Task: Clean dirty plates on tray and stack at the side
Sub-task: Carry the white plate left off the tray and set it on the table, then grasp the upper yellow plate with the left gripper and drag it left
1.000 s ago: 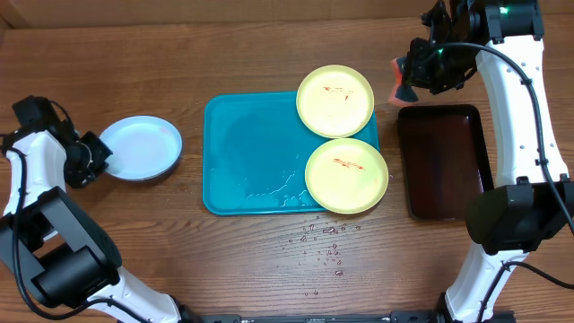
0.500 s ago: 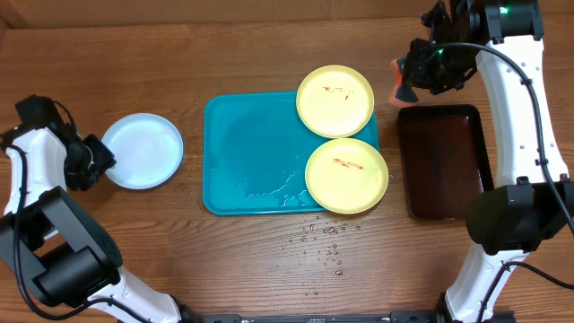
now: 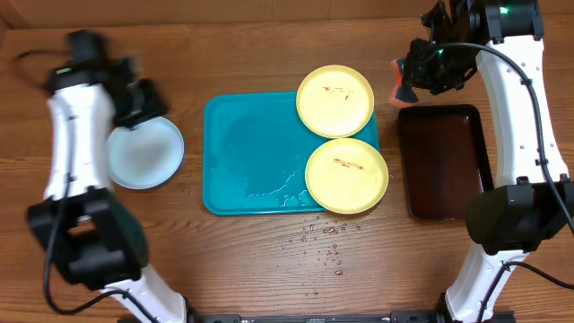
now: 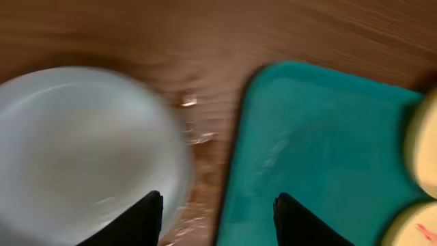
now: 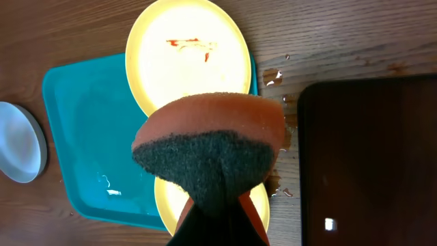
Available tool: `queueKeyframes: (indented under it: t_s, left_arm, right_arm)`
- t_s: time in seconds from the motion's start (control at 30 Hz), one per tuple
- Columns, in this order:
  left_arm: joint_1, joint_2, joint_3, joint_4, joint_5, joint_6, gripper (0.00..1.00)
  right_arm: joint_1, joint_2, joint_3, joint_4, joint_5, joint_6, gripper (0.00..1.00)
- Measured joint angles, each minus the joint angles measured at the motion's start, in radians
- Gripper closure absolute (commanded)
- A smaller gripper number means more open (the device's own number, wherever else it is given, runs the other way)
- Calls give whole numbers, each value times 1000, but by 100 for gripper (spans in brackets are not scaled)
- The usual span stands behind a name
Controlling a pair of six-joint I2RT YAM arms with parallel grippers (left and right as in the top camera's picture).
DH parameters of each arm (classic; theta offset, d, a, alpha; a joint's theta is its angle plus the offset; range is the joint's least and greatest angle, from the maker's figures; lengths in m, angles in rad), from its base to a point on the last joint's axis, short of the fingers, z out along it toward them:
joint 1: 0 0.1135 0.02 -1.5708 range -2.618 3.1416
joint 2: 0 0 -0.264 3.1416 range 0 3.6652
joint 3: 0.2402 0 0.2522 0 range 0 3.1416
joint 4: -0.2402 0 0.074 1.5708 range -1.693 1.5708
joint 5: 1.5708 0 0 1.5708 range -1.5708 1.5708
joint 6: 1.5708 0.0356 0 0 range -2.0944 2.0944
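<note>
Overhead: pale plate flat on table, just left of tray, off it; far yellow plate and near yellow plate on tray's right half, red smears on both, far one overhanging rim; droplets on table by tray. Left wrist: left gripper above pale plate's edge and bare table, fingers apart, holding nothing. Right gripper clamped on sponge, just beyond dark tray.
</note>
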Motion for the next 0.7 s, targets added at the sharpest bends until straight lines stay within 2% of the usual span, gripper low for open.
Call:
queueKeyframes:
  t_s: [0.3, 0.6, 0.7]
  left_arm:
    - [-362, 115, 3, 244, 36, -167, 44]
    - [-545, 261, 3, 348, -3, -264, 46]
    - [-563, 274, 3, 379, -22, -292, 55]
  right_arm:
    - [0, 0, 0, -2, 0, 0, 96]
    - [0, 0, 0, -16, 0, 1, 96]
    - [0, 0, 0, -20, 0, 0, 96]
